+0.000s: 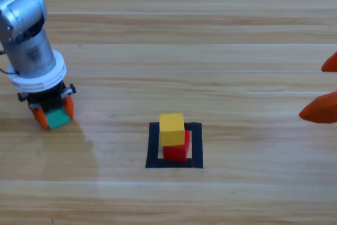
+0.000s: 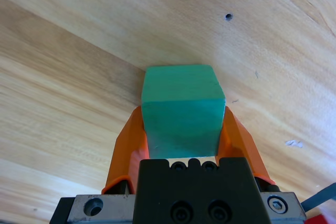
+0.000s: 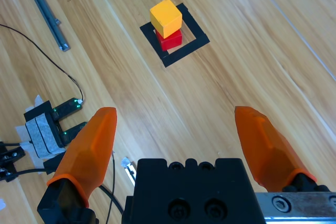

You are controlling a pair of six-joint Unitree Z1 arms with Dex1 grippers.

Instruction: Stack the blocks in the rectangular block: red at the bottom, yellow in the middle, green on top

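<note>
Inside the rectangular block [image 1: 152,148], a black tape frame [image 3: 198,39], the yellow cube [image 1: 172,129] [image 3: 166,18] sits on the red cube [image 1: 177,150] [image 3: 171,40]. The green cube [image 1: 58,118] [image 2: 181,109] is at the table's left, between the jaws of my left gripper [image 1: 52,115] [image 2: 182,129], which is shut on it above the table. My right gripper [image 1: 326,89] [image 3: 181,137] waits at the right edge, open and holding nothing, well away from the stack.
In the right wrist view, a metal rail [image 3: 44,11], a thin black cable [image 3: 47,56] and a small taped black device [image 3: 50,127] lie off to one side. Bare wood surrounds the frame.
</note>
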